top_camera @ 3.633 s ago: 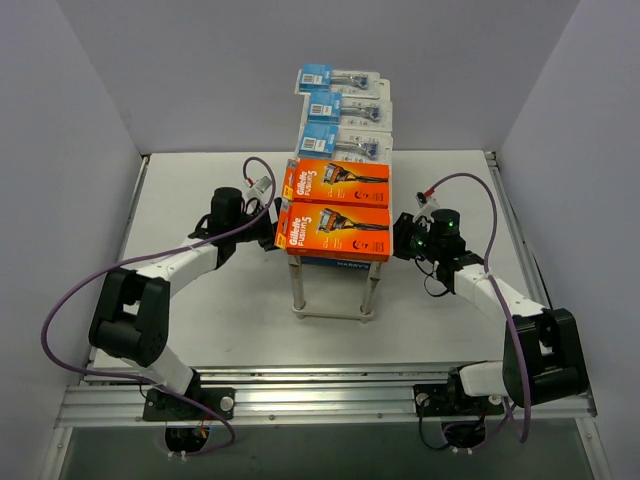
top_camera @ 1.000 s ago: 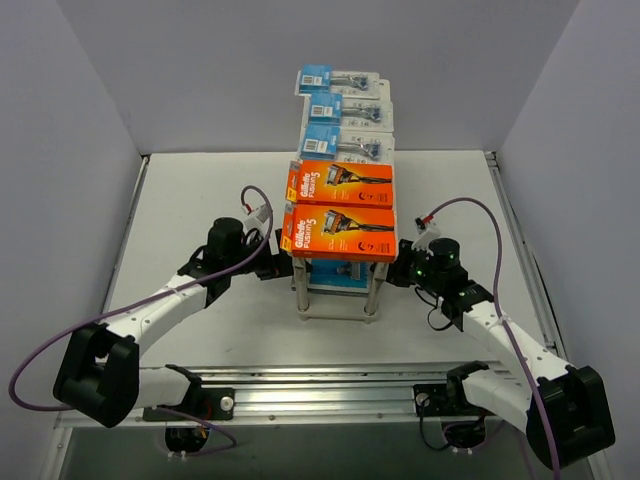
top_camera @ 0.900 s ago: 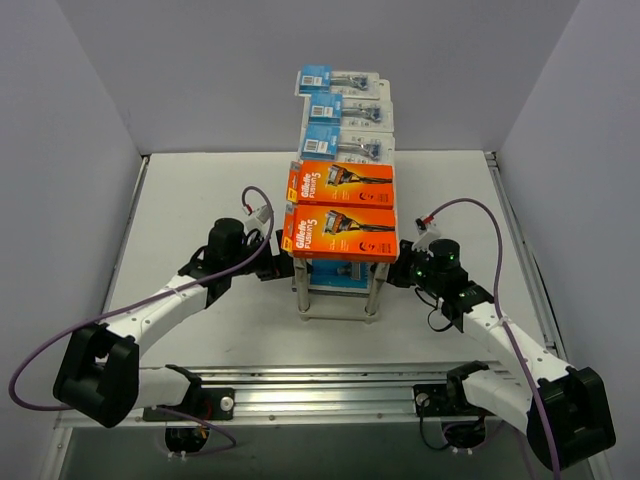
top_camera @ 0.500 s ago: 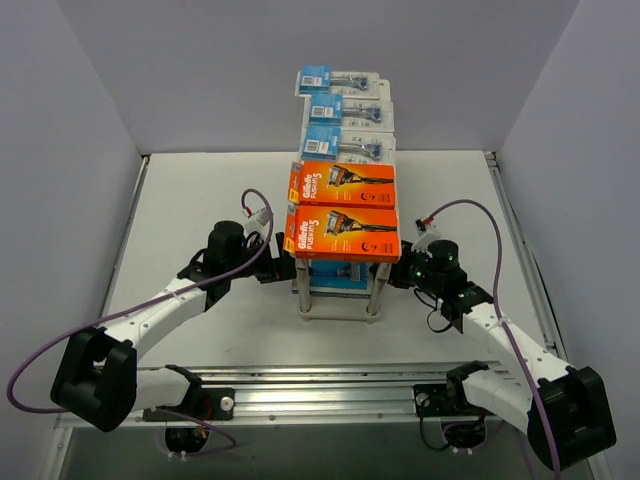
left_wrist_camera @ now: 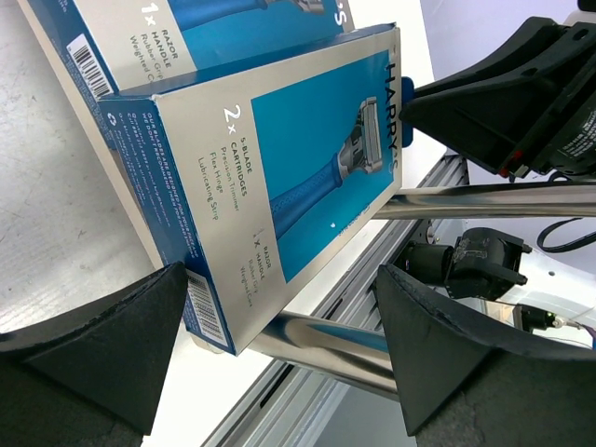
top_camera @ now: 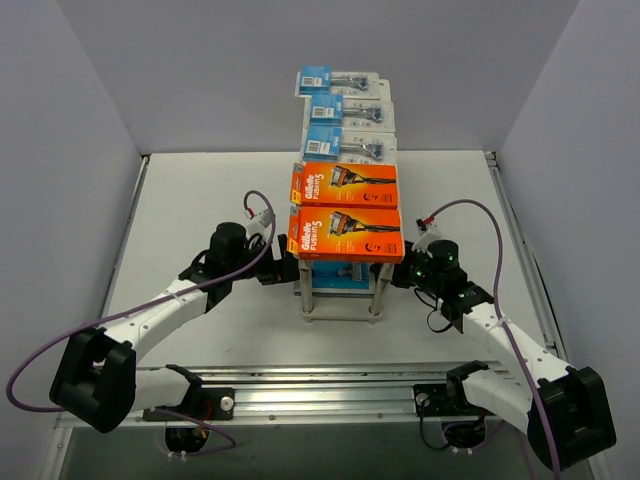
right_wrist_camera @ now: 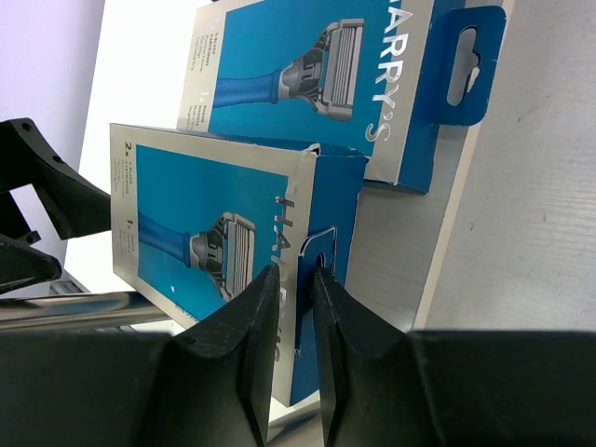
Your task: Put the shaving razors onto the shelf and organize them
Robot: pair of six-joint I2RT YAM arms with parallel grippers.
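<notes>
Razor packs, seven counted.

- Blister packs with blue cards: three (top_camera: 337, 82) (top_camera: 348, 110) (top_camera: 345, 145), in a row on the shelf top, upper centre of the top view.
- Orange boxes: two (top_camera: 343, 185) (top_camera: 345, 235), flat on the same top, directly below the blister packs in the frame.
- Blue-and-white boxes: two, one flat on the lower tier beneath the orange pair, the other tilted in the right gripper. In the right wrist view one lay left of centre (right_wrist_camera: 214, 233) and the other at the top (right_wrist_camera: 307, 74).

Shelf (top_camera: 308, 298): one, mid-frame on the table, holding the other six packs across both tiers.

Left gripper (left_wrist_camera: 279, 279): fingers spread wide, one to each side of the end of the centre-left box. Contact could not be told.

Right gripper (right_wrist_camera: 296, 275): fingers nearly pressed together, pinching the hang-tab end of that same box, bottom centre of its own view.
</notes>
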